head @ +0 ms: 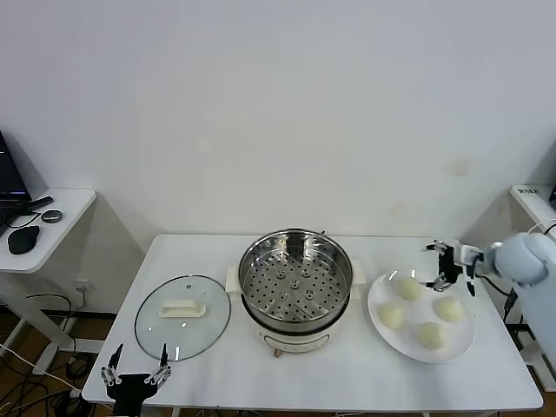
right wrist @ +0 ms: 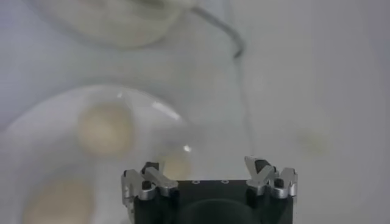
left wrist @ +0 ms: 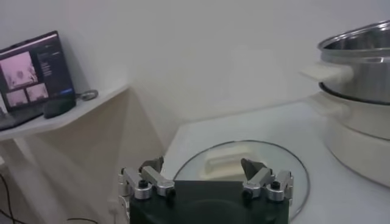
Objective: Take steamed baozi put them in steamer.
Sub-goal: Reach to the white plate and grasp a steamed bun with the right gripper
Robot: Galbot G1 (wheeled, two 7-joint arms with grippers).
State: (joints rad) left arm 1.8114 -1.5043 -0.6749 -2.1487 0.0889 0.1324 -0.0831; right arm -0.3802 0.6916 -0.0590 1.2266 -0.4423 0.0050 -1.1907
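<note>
Item: white table (head: 347, 382), as I see it from the head camera.

Item: steamer (head: 295, 287), shiny steel pot on a white base, standing at the table's middle. Its perforated tray is bare; I see no bun in it.

Item: white plate (head: 382, 334), to the right of the steamer and just beside it. It holds all four steamed baozi (head: 393, 316), cream-white and round, set in a loose cluster.

Item: glass lid (head: 182, 318) with a white handle, lying flat on the table to the left of the steamer.

Item: right gripper (head: 452, 271), hovering over the far edge of the plate, near the rearmost bun. I read its jaws as spread wide with nothing between them; my right wrist camera shows the two fingers (right wrist: 146, 181) well apart above the plate (right wrist: 36, 122), with the buns (right wrist: 105, 129) lying below.

Item: left gripper (head: 136, 372), held well above the table's near left edge, just in front of the lid. Jaws spread wide, holding nothing; the left wrist camera looks past them onto the lid (left wrist: 268, 155) and the steamer's side (left wrist: 359, 79).

Item: side desk (head: 61, 221) at far left, carrying a mouse (head: 23, 238) and a laptop (left wrist: 33, 73).
</note>
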